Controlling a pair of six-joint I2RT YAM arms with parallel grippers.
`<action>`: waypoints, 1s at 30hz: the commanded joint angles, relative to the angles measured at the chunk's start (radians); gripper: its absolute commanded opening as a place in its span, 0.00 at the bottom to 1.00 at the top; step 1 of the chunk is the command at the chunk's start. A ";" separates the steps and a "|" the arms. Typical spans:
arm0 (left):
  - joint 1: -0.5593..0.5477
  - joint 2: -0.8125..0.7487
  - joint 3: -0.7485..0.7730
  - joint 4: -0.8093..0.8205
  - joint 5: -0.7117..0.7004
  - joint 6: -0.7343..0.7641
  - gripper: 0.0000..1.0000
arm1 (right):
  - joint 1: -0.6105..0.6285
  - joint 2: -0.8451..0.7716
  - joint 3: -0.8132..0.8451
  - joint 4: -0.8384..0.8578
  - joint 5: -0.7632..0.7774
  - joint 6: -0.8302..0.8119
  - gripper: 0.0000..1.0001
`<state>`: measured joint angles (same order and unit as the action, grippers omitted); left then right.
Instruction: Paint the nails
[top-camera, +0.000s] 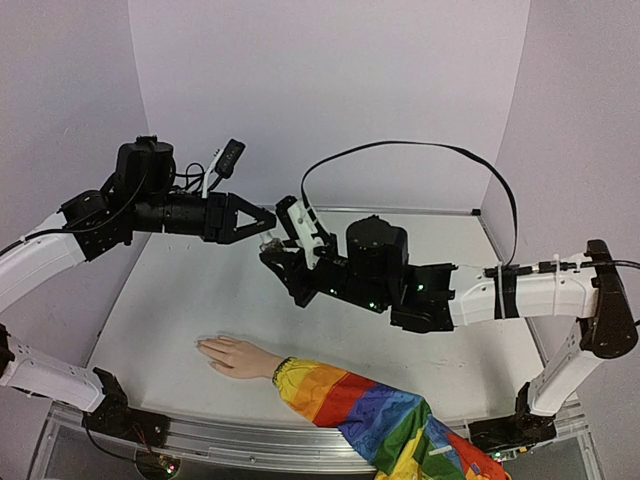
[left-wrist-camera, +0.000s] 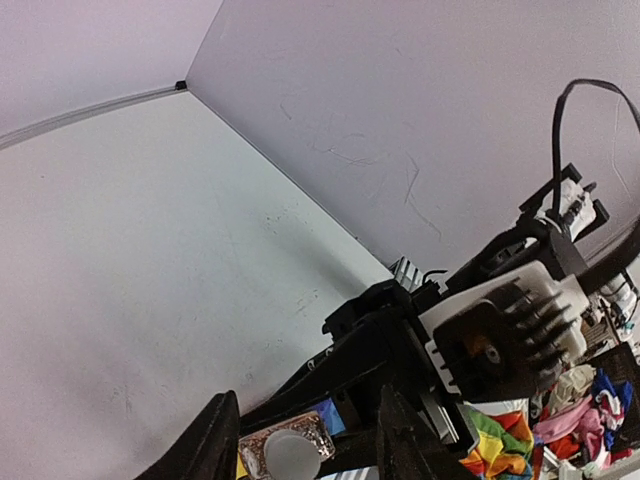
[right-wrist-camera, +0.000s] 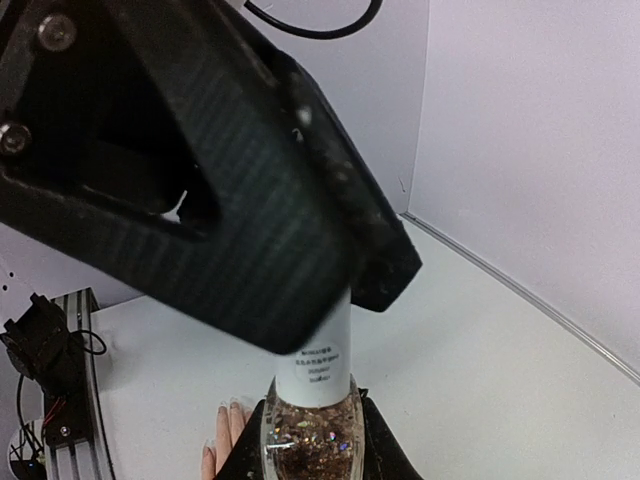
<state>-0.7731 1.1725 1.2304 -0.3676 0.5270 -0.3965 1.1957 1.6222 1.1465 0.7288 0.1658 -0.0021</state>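
Note:
The pale mannequin hand (top-camera: 235, 356) lies palm down on the table, its rainbow sleeve (top-camera: 370, 410) running to the front right. The nails (top-camera: 201, 345) are tiny and hard to tell from the skin; some fingertips show in the right wrist view (right-wrist-camera: 224, 432). My right gripper (top-camera: 277, 256) is shut on a clear glitter polish bottle (right-wrist-camera: 311, 437) with a white cap (right-wrist-camera: 313, 362), held high above the table. My left gripper (top-camera: 268, 219) meets it from the left, open, its fingers (left-wrist-camera: 216, 440) on either side of the cap (left-wrist-camera: 291, 453) with a gap on the right side.
The white table (top-camera: 180, 300) is walled by pale panels behind and at both sides. A black cable (top-camera: 420, 148) loops above the right arm. The aluminium rail (top-camera: 220, 435) runs along the near edge.

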 joint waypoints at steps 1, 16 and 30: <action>0.001 -0.003 0.049 0.010 -0.017 0.001 0.44 | 0.011 0.000 0.076 0.060 0.066 -0.032 0.00; 0.000 0.016 0.048 0.010 0.168 0.105 0.00 | 0.004 0.009 0.107 0.090 -0.189 -0.010 0.00; -0.008 -0.006 0.029 0.138 0.644 0.215 0.00 | -0.111 -0.054 0.044 0.208 -1.153 0.172 0.00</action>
<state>-0.7624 1.1652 1.2278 -0.3283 1.0031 -0.1379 1.0428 1.6199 1.2007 0.7799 -0.8165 0.2428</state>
